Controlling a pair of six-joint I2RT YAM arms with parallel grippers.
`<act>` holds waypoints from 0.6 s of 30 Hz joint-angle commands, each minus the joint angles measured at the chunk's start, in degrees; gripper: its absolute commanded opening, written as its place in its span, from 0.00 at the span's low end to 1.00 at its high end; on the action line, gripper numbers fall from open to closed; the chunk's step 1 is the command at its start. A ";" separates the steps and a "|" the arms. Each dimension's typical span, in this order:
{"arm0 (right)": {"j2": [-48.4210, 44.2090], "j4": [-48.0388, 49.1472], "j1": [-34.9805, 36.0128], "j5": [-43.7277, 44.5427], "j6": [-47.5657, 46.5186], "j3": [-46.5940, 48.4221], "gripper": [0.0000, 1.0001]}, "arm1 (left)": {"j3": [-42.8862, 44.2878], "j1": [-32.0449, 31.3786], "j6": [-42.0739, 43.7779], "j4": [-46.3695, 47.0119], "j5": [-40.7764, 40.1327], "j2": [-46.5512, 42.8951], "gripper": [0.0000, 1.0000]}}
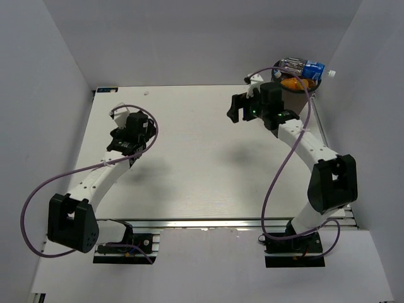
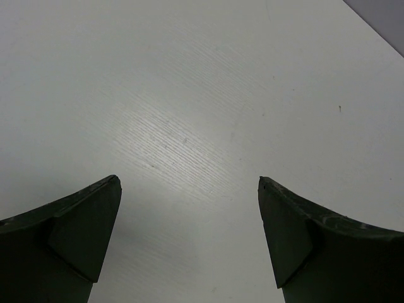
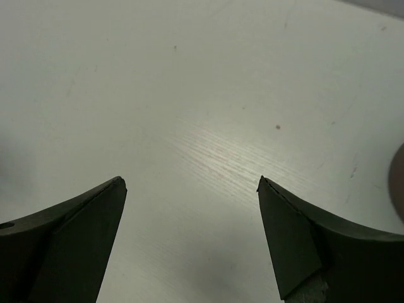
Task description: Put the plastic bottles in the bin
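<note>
The bin (image 1: 317, 84) stands at the table's far right corner. Plastic bottles lie on top of one another in its mouth: a clear one with a blue label (image 1: 312, 67) and an orange one (image 1: 293, 83) show best. My right gripper (image 1: 238, 108) hangs open over the table, left of the bin, and nothing is between its fingers (image 3: 191, 180). In the right wrist view, a dark curved edge (image 3: 399, 183) at the right border may be the bin. My left gripper (image 1: 121, 134) is open over bare table on the left (image 2: 189, 180).
White walls close in the table on the left, back and right. Purple cables (image 1: 281, 170) loop beside both arms. A metal rail (image 1: 221, 224) runs along the near edge between the arm bases.
</note>
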 commanded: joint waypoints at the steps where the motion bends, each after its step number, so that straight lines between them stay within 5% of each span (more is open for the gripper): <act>1: 1.57 5.51 0.53 -0.15 1.21 -1.84 0.89 | -1.56 0.27 -2.34 -2.48 -3.23 -2.49 0.98; 18: 6.24 3.49 0.71 0.28 3.15 3.17 0.89 | -4.81 0.35 -4.53 -1.52 -2.70 -6.71 0.98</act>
